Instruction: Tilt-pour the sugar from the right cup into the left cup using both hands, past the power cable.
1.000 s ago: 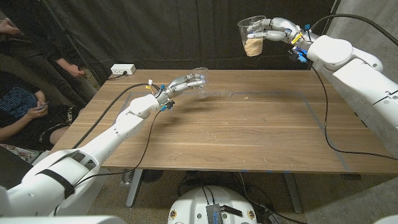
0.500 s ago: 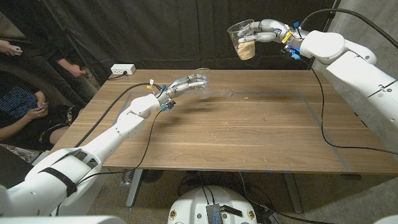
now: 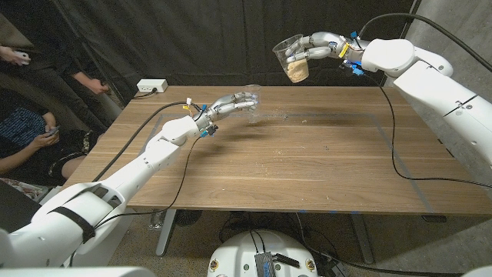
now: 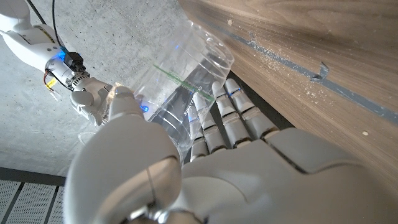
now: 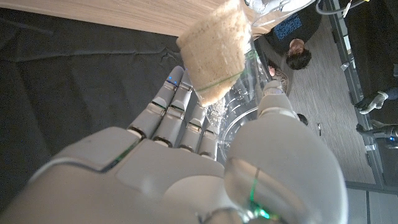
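With the right hand (image 3: 314,51) clamping the sugar cup (image 3: 292,60) at frame top and the left hand (image 3: 231,104) gripping the empty cup (image 3: 250,100) lower left, premature tilting risks spillage onto the table (image 3: 307,161).

Left cup (image 4: 186,81) base visible below left hand (image 4: 186,168)

Above the tabletop's (image 3: 307,154) far edge, the right hand (image 3: 307,52) holds a tilted cup of sugar (image 3: 292,58) aloft. The left hand (image 3: 234,102) grips an empty cup (image 3: 250,100) above the tabletop.
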Tool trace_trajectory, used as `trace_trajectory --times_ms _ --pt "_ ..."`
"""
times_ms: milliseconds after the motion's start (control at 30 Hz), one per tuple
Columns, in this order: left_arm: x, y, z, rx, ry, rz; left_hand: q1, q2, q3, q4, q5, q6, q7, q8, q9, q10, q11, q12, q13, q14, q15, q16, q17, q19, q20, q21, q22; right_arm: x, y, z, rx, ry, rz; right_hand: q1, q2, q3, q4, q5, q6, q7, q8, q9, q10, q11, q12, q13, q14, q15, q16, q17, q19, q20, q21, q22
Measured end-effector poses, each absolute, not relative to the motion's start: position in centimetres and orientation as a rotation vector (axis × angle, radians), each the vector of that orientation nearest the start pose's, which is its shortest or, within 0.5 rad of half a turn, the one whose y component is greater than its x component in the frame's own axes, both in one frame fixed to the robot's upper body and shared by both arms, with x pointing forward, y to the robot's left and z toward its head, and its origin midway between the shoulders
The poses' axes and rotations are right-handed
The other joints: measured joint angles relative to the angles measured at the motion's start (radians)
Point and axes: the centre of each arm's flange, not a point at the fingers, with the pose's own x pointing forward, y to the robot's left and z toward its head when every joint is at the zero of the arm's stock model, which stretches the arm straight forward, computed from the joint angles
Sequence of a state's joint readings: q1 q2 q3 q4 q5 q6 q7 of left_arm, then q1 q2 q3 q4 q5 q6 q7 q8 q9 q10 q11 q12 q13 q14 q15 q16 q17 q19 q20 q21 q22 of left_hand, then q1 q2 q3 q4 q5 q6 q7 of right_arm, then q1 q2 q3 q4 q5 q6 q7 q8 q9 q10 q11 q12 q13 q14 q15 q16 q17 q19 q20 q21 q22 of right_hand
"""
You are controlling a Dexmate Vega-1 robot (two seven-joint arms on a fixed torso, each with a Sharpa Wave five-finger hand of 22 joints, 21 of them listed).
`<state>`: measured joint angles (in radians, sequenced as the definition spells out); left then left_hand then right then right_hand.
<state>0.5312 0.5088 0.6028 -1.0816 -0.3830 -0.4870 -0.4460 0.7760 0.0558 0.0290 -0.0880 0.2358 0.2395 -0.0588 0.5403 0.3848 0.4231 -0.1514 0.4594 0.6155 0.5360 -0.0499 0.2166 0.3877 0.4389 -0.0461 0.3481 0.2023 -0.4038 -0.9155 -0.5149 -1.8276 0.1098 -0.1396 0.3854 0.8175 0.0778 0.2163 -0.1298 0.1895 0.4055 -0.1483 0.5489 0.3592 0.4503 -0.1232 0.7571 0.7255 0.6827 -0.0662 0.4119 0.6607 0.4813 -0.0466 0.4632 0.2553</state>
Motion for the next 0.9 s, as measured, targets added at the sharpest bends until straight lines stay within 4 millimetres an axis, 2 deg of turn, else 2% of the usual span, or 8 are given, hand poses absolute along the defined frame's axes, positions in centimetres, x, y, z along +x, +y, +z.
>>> trace_trajectory --times_ms 900 --pt "65.3 19.4 4.1 0.547 -0.742 -0.673 0.000 0.011 -0.004 0.004 0.000 0.002 -0.002 0.000 0.000 0.000 0.000 0.008 -0.002 0.000 0.000 -0.006 0.000 0.000 0.000 0.000 0.000 53.4 -20.8 21.6 -1.321 -0.635 0.433 0.001 0.002 0.000 0.000 0.000 0.002 0.001 -0.005 0.001 0.000 0.000 -0.007 0.004 0.002 0.002 -0.007 0.004 0.000 0.000 0.000 -0.005"
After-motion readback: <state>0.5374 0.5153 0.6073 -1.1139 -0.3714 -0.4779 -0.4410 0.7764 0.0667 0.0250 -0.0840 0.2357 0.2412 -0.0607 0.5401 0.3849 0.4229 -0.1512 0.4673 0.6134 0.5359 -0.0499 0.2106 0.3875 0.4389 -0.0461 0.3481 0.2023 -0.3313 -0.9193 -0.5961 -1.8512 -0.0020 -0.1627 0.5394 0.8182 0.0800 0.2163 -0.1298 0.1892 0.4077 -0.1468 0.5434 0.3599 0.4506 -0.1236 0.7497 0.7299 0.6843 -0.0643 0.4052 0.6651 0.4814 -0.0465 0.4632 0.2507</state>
